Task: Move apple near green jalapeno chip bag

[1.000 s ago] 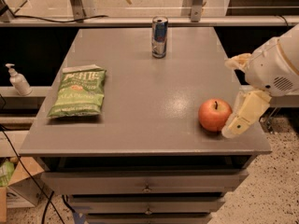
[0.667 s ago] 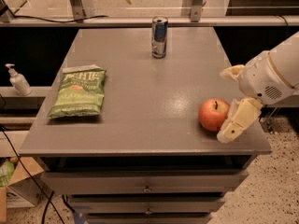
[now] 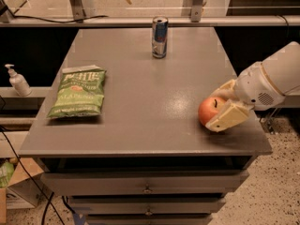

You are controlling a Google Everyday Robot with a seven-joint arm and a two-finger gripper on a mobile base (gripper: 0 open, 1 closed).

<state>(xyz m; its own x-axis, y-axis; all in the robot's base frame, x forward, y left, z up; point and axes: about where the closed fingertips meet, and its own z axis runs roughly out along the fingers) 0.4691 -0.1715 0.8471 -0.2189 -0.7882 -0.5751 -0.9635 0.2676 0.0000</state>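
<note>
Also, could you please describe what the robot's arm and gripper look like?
The arm is a smooth, rounded white shell with a small round perforated grille. Its gripper, at the round red-orange apple near the grey table's right edge, is cream-coloured and blocky. No cables show.

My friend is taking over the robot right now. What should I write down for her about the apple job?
The end effector is at the apple, near the table's front right corner in the camera view.
Apple rests on the table.
The green jalapeno chip bag lies flat on the left side, far from the apple.
Done: end effector is at the apple.
Left: secure the grasp, carry it across, set it beside the bag.
</note>
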